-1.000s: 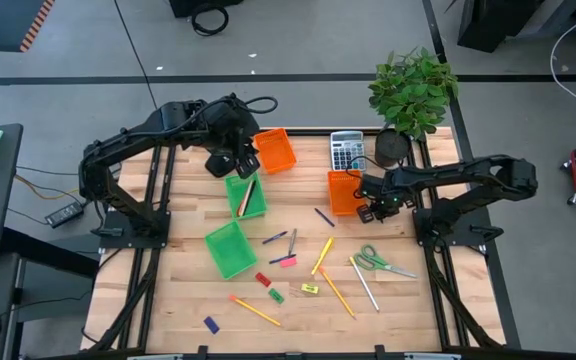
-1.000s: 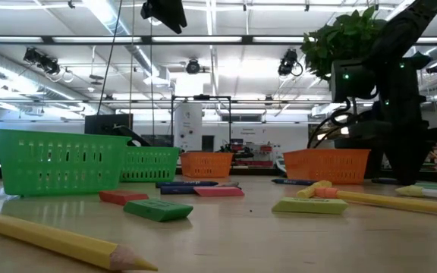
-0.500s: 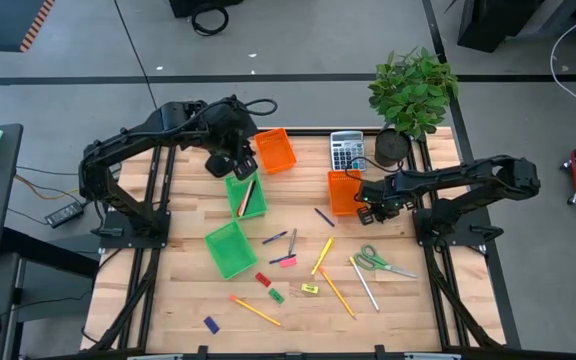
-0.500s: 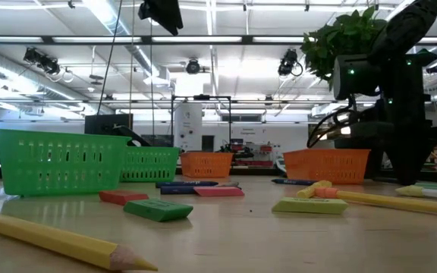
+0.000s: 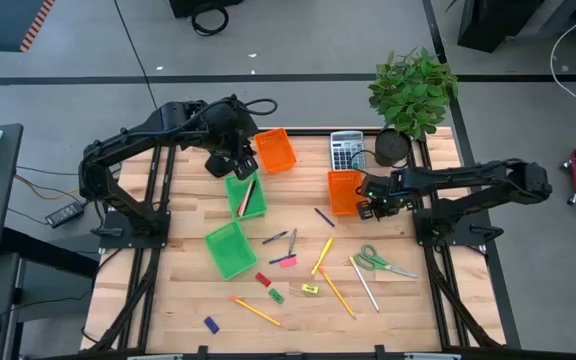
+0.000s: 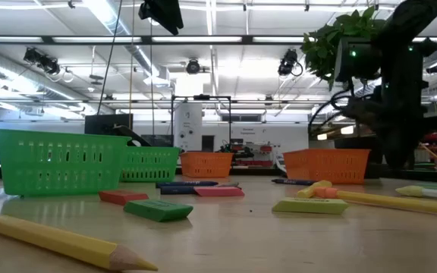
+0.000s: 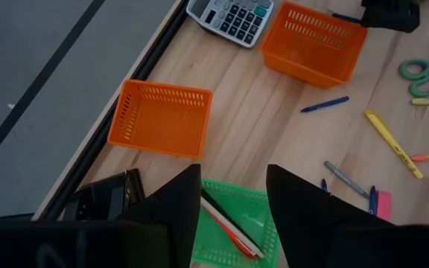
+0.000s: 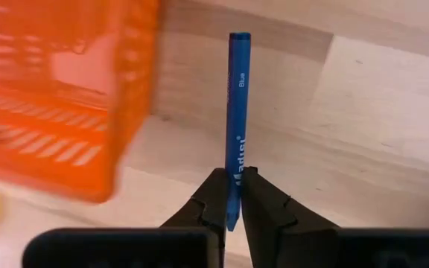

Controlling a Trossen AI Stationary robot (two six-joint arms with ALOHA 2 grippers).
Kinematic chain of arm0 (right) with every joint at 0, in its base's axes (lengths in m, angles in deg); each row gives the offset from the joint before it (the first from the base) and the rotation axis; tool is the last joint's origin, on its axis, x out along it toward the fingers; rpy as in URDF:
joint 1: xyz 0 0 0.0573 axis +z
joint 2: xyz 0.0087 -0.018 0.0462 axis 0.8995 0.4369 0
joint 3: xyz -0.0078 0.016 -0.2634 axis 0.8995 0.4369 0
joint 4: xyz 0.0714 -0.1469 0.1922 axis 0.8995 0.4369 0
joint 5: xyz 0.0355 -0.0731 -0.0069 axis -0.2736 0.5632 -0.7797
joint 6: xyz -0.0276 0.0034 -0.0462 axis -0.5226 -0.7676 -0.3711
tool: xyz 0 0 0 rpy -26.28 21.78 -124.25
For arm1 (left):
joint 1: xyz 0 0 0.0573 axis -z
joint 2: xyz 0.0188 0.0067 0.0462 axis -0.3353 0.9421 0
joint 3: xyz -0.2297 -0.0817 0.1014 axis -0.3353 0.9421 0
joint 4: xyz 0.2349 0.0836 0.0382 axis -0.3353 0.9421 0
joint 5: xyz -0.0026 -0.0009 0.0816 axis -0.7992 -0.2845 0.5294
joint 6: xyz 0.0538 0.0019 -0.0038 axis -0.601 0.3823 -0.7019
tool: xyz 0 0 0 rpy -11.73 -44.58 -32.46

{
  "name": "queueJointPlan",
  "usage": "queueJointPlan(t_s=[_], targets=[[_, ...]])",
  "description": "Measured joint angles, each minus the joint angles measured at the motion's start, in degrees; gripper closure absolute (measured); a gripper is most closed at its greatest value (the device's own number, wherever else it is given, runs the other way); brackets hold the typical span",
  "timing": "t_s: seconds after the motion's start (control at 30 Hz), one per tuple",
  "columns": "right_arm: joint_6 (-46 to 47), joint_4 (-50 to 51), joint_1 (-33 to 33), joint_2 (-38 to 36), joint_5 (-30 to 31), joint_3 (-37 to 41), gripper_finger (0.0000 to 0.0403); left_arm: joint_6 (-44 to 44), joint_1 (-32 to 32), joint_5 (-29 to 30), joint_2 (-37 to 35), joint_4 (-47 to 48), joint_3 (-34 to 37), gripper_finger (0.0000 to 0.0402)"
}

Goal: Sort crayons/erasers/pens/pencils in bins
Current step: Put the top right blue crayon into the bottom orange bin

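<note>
While my right hand (image 8: 230,199) sits beside the near-right orange bin (image 5: 343,192), I see its fingers pinched on a slim blue crayon (image 8: 236,119), a straight stick with white lettering reading "Blue" along its length, held by one end and jutting forward over the wooden surface (image 5: 188,215). From the right wrist view the orange bin's mesh wall is just beside the crayon, not touching it. My left hand (image 7: 233,195) hangs above the far green bin (image 5: 245,195), fingers spread apart with nothing between them; that bin holds a few thin sticks, one red-orange and one dark. A second orange bin (image 5: 275,149) stands near the far edge, next to the grey calculator (image 5: 346,150); a second green bin (image 5: 230,248) lies nearer the front and left. Loose on the surface: a dark blue pen (image 5: 324,217) just in front of the right-hand orange bin, more pens (image 5: 276,238) mid-surface beside a pink eraser (image 5: 288,261), a red eraser (image 5: 262,279), a green eraser (image 5: 276,296), a yellow eraser (image 5: 310,289) and a blue eraser (image 5: 210,324) near the front left edge. Yellow pencils (image 5: 322,255) lie scattered at centre and front. Green-handled scissors (image 5: 380,262) lie to the right; a potted plant (image 5: 412,90) stands at the far right corner.
</note>
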Motion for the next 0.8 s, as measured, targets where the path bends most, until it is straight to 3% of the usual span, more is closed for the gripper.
queueJointPlan(t_s=[0.37,0.57,0.8], targets=[[-1.7,12.9,0.0,-1.0,2.4,-12.0,0.0366,-1.4,0.0,0.0,0.0,0.0,0.0,0.0239],[-2.9,7.6,-0.5,1.3,4.7,-17.9,0.0366,-2.2,0.0,0.0,0.0,-1.1,0.0,0.0239],[-6.5,4.5,-0.5,10.2,4.8,-20.7,0.0363,-2.8,0.0,0.0,0.0,-3.0,0.0,0.0239]])
